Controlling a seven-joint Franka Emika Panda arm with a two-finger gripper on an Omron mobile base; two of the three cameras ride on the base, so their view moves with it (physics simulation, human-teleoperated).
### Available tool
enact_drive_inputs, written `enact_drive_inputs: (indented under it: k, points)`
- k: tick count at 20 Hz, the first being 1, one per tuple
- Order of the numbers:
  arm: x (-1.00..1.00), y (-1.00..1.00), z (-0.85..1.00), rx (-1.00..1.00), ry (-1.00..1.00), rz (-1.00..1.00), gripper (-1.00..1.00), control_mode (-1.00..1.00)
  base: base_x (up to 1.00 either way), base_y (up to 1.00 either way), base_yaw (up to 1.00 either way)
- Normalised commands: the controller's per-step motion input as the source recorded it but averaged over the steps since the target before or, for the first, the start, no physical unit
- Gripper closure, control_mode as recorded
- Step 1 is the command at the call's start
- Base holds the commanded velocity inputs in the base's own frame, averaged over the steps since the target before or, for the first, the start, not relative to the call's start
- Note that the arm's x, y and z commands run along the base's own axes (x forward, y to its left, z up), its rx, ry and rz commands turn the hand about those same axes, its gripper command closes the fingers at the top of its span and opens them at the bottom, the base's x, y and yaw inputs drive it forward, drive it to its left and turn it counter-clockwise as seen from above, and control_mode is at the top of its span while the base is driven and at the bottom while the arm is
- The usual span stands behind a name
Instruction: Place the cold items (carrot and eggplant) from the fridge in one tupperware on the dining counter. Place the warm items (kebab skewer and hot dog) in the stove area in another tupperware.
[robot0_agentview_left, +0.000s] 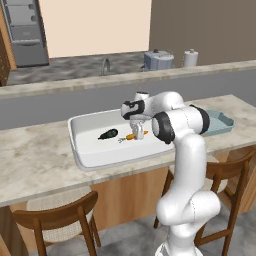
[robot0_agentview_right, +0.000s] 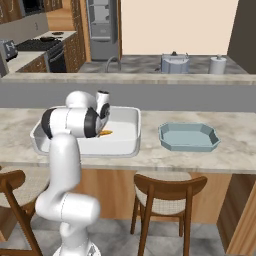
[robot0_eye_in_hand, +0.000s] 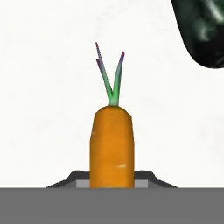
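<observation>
Hovering low over the white tupperware (robot0_agentview_left: 80, 145) on the dining counter (robot0_agentview_left: 35, 165), the gripper (robot0_agentview_left: 139, 131) has its fingers nearly together, pinching the carrot (robot0_eye_in_hand: 111, 146) by its thick body. The hand view shows the orange root rising from between the finger tips, green top pointing away, with the white tray floor behind it. I can't tell whether the carrot already rests on the tray floor or hangs just above it.

The eggplant (robot0_agentview_left: 108, 133) lies in the same tupperware, just beside the carrot, on the greens' side; its dark glossy end shows in the upper right of the hand view. The second tupperware (robot0_agentview_right: 189, 136), a blue-grey one, sits well apart on the counter, nothing visible inside. Kebab skewer and hot dog aren't in the tupperware yet, so roughly half done, I'd judge.

Handling, by my guess:
- carrot is stiff, light, smooth, tapering, so it could slide or pivot under a narrow pinch
- best hold is across the thick middle, where it is held now
- avoid the leafy top, which is flimsy
- not fragile, so a short drop looks harmless

The stove (robot0_agentview_right: 42, 47) stands far back left.
</observation>
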Motion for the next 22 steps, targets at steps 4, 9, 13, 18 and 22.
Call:
enact_drive_inputs:
  k: [4,9,13,18,22]
  points:
    - [0.2,0.0,-0.4,0.0,0.0,0.0,1.0,-1.0,0.0,0.0,0.0]
    - [0.18,0.0,-0.35,0.0,0.0,0.0,-1.0,-1.0,0.0,0.0,0.0]
    - [0.02,0.0,-0.09,0.0,0.0,0.0,-1.0,-1.0,0.0,0.0,0.0]
    - [-0.05,0.0,0.39,0.0,0.0,-0.01,-1.0,-1.0,0.0,0.0,0.0]
    - [-0.3,-0.01,0.66,0.02,0.0,-0.09,-1.0,-1.0,0.0,0.0,0.0]
